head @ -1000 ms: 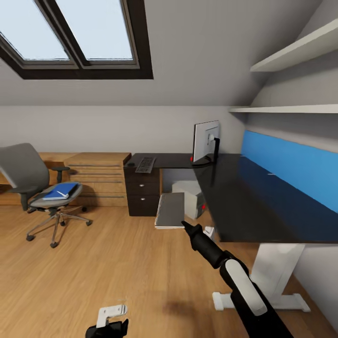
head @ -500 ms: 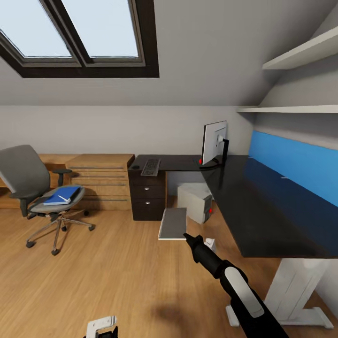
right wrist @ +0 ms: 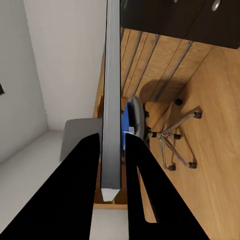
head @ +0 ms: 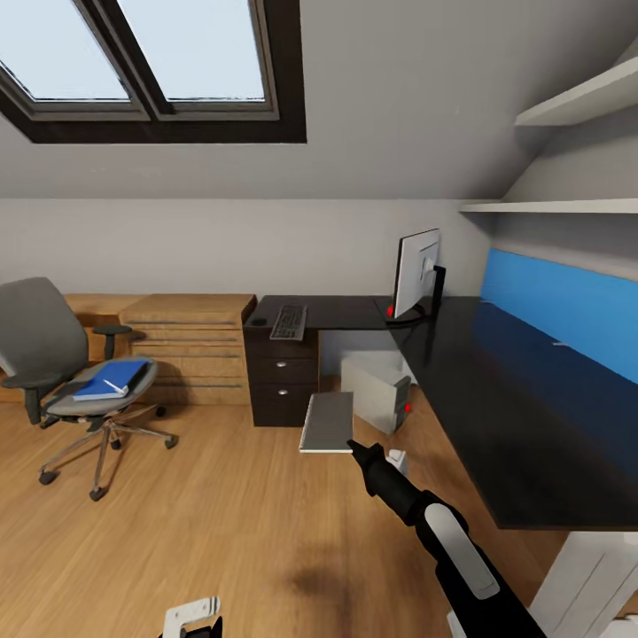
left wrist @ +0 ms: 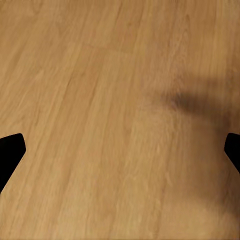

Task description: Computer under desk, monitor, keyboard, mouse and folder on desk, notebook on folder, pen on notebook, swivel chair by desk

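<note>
Black worktop (head: 496, 416) with blue wall panel (head: 567, 310); grey swivel chair (head: 40, 332) bearing a blue folder (head: 111, 379); grey notebook (head: 327, 422); white computer (head: 377, 390); tan, grained wood floor (head: 204, 523); dark-framed skylight (head: 159, 71).

Right gripper (right wrist: 114, 145) jaws closed on grey notebook (right wrist: 111, 95), seen edge-on as thin slab running up between two black fingers (right wrist: 75, 190); notebook corner pokes out near finger bases. Beyond: swivel chair (right wrist: 150, 131), grey backrest, star base with castors on wooden floor (right wrist: 215, 110). Blue folder (right wrist: 133, 114) on chair seat, partly hidden behind notebook. Wooden drawer unit (right wrist: 160, 60) beside chair. Dark cabinet (right wrist: 200, 20) with round silver knob at frame edge. Grey wall (right wrist: 55, 60) alongside.
</note>
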Available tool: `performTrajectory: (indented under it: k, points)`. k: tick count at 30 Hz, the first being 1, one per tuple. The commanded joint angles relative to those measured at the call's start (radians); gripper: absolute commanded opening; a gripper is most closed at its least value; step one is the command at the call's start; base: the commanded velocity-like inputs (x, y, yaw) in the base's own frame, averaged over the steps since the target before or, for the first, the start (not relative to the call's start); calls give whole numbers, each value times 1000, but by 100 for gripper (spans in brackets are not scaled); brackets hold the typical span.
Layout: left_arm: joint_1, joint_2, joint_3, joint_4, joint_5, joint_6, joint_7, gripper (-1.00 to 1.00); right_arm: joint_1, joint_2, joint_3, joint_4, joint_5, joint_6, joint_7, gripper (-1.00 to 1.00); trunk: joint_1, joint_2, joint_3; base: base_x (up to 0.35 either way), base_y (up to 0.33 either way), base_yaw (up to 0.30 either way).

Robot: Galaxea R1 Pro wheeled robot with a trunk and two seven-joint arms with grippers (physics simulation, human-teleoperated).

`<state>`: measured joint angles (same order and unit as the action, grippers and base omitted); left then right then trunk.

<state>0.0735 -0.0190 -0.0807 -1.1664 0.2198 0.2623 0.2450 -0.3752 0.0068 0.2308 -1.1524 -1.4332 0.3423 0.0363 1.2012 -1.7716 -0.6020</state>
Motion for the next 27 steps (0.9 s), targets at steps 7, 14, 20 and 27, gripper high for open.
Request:
performTrajectory:
  k: [7,14,20,27]
  points:
    - [0,0,-2,-3,10,3,9,100,0,0,-1,0,-6,3,4,-100,-8,14,5,36,13,0]
    - [0,0,-1,-3,10,3,9,100,0,-1,-1,0,-6,3,4,-100,-34,63,27,6,2,0]
    - [0,2,1,-3,12,2,7,100,0,-1,-1,0,-6,3,4,-100,-57,105,46,102,0,0]
    - [0,2,2,-3,12,2,4,100,0,-5,-1,-2,-7,3,9,-100,-84,154,68,305,53,0]
